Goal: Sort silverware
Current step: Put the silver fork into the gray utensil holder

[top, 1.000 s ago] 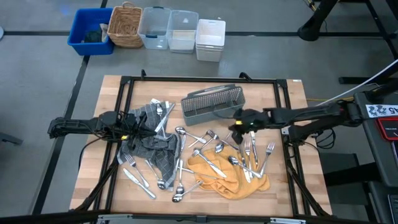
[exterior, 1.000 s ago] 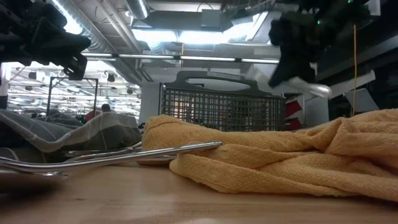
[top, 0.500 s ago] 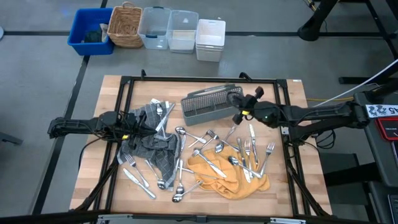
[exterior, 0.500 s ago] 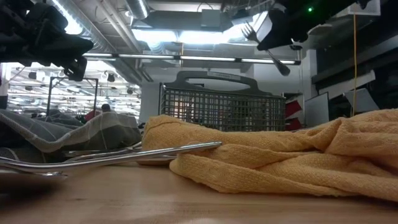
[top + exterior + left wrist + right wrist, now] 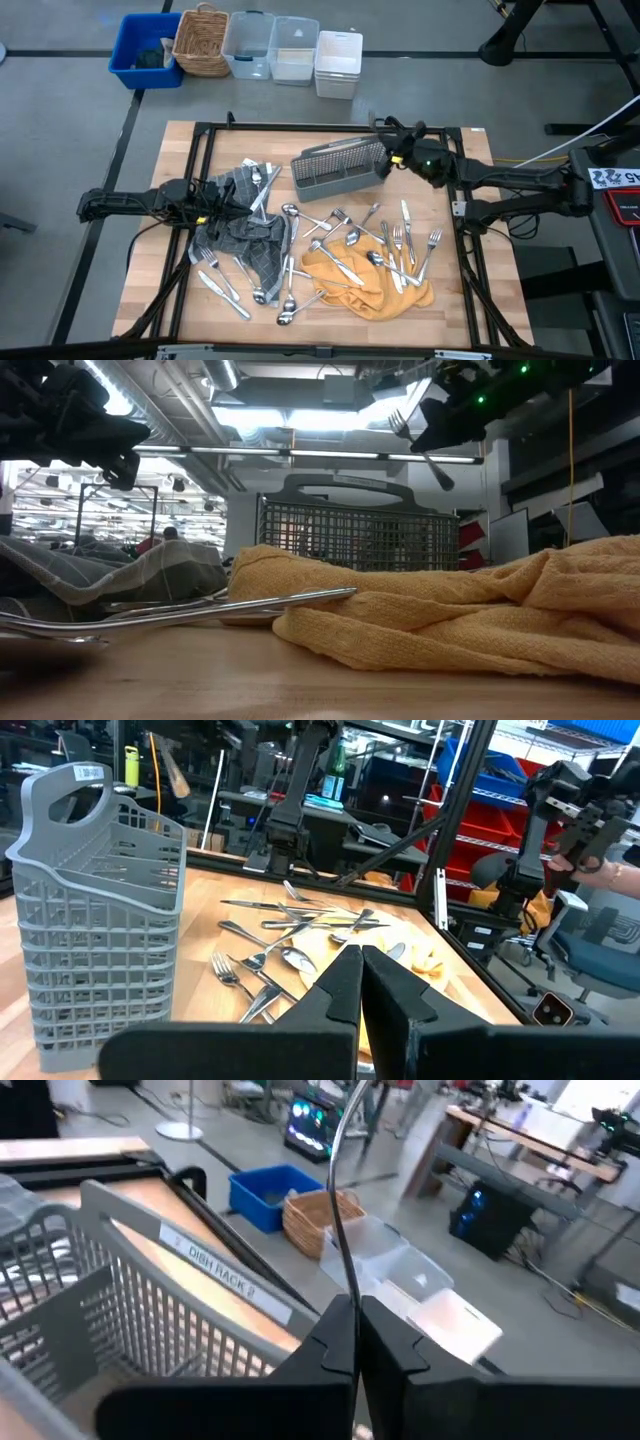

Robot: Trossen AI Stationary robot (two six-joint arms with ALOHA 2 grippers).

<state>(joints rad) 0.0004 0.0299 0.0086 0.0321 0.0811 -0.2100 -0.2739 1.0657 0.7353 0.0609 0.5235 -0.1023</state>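
In the high view the right gripper (image 5: 392,153) sits at upper centre of the frame, at the right end of the grey mesh caddy (image 5: 340,166). What it carries cannot be read from above. The low view resolves this: at the upper right of the frame the gripper (image 5: 440,422) holds a fork (image 5: 418,442) clamped between its fingers, tines up to the left and handle slanting down to the right, above the caddy (image 5: 360,538). The right wrist view confirms the grasp, showing the slim fork shaft (image 5: 340,1210) rising from between the closed fingers (image 5: 330,1342), with the caddy wall (image 5: 110,1295) near. The left gripper (image 5: 213,203) rests at centre left of the high view over the grey cloth (image 5: 245,240); the left wrist view shows its fingers (image 5: 335,995) pressed together on nothing. The remaining silverware (image 5: 345,240) lies scattered across the table (image 5: 455,310), partly on the yellow cloth (image 5: 375,290).
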